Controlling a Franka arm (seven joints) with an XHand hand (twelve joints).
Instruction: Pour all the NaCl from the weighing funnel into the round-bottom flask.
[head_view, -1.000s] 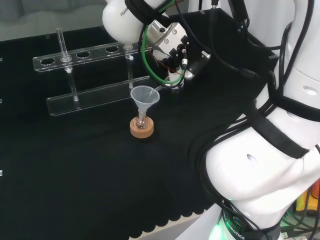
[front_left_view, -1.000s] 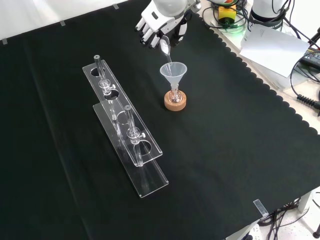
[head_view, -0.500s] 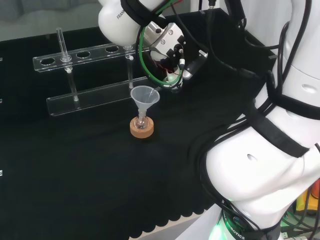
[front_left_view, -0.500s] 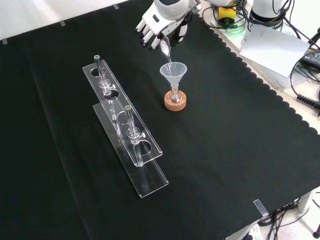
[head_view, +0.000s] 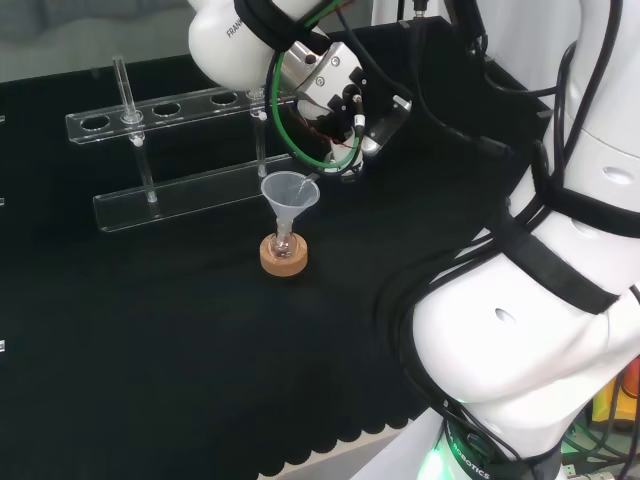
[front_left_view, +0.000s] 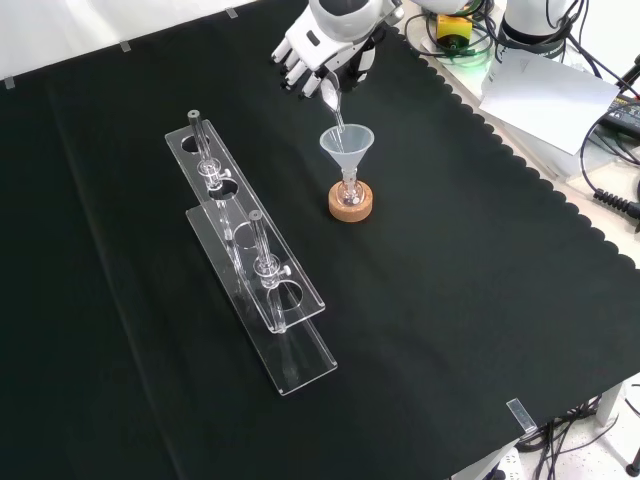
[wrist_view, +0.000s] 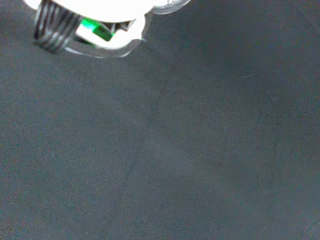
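Tilting steeply downward, the clear glass weighing funnel (front_left_view: 331, 95) has its narrow spout reaching the rim of the clear plastic conical funnel (front_left_view: 346, 146), as I see it in the front view. That conical funnel sits in the neck of the small clear round-bottom flask (front_left_view: 350, 193), which stands upright on a cork ring stand (front_left_view: 351, 203). My black and white robot hand (front_left_view: 320, 55) has its fingers curled round the weighing funnel. A clear acrylic test-tube rack (front_left_view: 250, 266) stands well apart on the black-cloth surface (front_left_view: 460, 300).
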